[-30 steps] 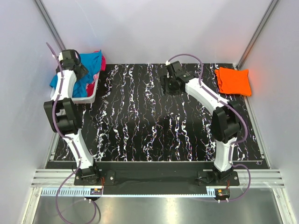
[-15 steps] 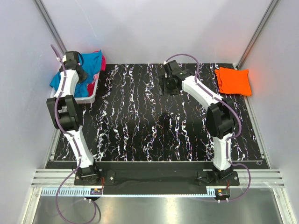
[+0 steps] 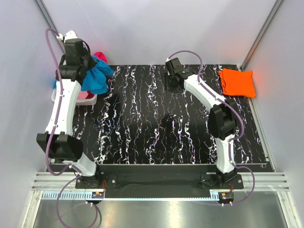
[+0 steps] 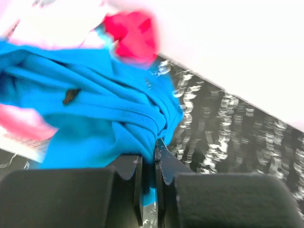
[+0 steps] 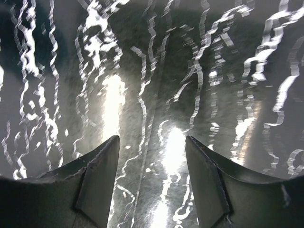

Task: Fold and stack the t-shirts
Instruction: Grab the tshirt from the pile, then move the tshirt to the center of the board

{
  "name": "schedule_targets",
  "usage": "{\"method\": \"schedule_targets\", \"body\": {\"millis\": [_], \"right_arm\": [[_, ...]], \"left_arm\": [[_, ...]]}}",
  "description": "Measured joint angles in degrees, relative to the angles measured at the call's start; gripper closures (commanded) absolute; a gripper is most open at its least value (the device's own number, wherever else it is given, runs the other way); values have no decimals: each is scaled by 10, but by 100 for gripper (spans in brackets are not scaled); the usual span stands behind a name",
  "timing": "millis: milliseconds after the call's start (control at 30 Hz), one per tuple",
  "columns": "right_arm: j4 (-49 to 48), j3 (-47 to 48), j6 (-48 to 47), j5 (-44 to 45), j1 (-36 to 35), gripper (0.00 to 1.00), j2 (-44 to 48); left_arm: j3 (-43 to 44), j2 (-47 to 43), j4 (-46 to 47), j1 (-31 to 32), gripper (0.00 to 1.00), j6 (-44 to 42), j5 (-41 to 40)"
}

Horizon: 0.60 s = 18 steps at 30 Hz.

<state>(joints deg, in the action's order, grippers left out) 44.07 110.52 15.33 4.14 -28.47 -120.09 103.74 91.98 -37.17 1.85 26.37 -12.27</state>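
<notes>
One turquoise t-shirt [image 3: 97,80] hangs in a loose bundle from the left jaws, which are pressed together on a fold of its cloth; the wrist view shows blue fabric caught in the thin slit between them. The bundle dangles over the far-left corner of the bench [image 3: 142,128], just past the edge of the white basket [image 4: 21,148], where a pink t-shirt [image 4: 19,122] and a magenta t-shirt [image 3: 99,57] lie beneath and behind it. Seen from above, the cloth trails from the pinch toward about four o'clock. Crumpled as it is, I can make out no hem, sleeve or long axis. The bare bench lies from three to five o'clock of the bundle. The right jaws stand spread and hold nothing, hovering over the marbled surface near the far edge, at roughly three o'clock from the shirt and well apart from it. The left arm [image 3: 61,107] is therefore the one that has the shirt, and I judge the right arm [image 3: 204,95] would have to come across toward nine o'clock to help spread it. An orange t-shirt [image 3: 236,81] lies folded at the far-right corner, where the stack looks set to grow.
</notes>
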Motion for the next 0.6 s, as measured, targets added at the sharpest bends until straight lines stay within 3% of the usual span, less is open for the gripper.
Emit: {"method": "schedule_targets", "body": {"millis": [200,433,533,600], "right_arm": [[14,17,38,88,10,37,4],[24,-16,108,170,87,38,47],[24,-21,121,194,122,38,70],[24,-22,126,206,146,37,88]], "left_arm": [[35,-19,-6,33,92,-70,125],[35,5,-7,218,94,-162,295],[35,26,-10,276,97,-180,334],[27,31,-12,299,93,-186,338]]}}
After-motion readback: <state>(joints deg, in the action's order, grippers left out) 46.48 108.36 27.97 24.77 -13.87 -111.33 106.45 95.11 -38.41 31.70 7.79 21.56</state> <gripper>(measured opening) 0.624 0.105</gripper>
